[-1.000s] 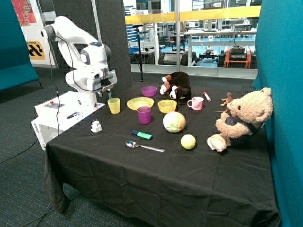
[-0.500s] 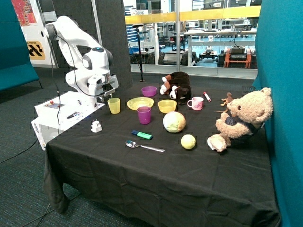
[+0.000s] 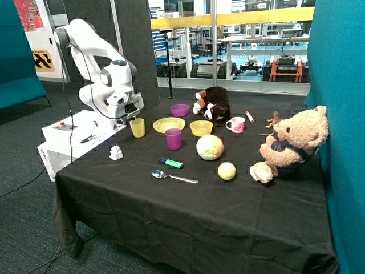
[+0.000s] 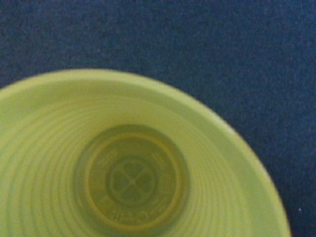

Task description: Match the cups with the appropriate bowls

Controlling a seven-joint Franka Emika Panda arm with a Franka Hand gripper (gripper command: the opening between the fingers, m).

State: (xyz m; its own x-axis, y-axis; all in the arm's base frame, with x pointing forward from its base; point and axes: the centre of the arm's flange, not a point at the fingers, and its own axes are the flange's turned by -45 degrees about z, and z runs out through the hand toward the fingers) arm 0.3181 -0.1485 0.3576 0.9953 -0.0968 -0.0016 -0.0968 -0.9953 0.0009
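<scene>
Pincer (image 3: 132,114) lower (nearer yellow cup (image 3: 137,127))

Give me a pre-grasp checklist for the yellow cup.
1. Tool above yellow cup: ok; the wrist view looks straight into it.
2. Cup centred under the tool: not ok, it sits off-centre in the wrist view.
3. Cup upright and empty: ok.
4. Tool open: cannot tell.
5. Yellow bowl empty: cannot tell from this angle.
6. Path to the bowl: not ok, plate and purple cup lie between.
</scene>
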